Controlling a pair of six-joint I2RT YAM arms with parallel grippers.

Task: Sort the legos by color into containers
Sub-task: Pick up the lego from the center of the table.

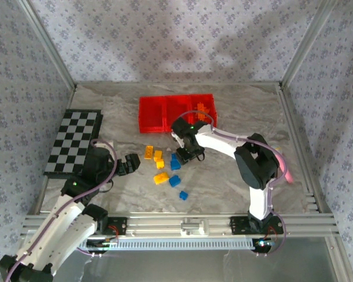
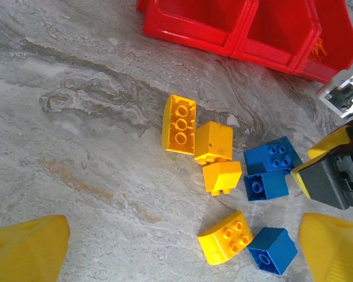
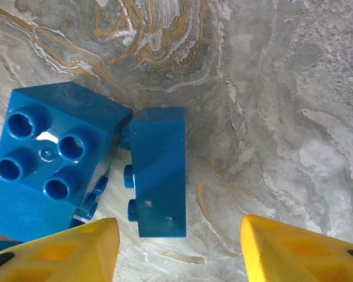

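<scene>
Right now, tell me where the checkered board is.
In the top view, the checkered board lies flat on the left side of the table, to the left of the red bins and nearer the arms.

My gripper (image 3: 179,249) hangs low over the table (image 3: 294,117), which is gray stone with brown swirls. My two yellow fingertips (image 3: 59,252) poke in at the bottom, one on each side, with a wide gap between them. A blue brick on its side (image 3: 159,170) lies with its near end in that gap, closer to one tip than the other. I see neither tip touching it. Its bumps point at a blue brick with four bumps (image 3: 53,153) on top, tilted, just beside it.
</scene>
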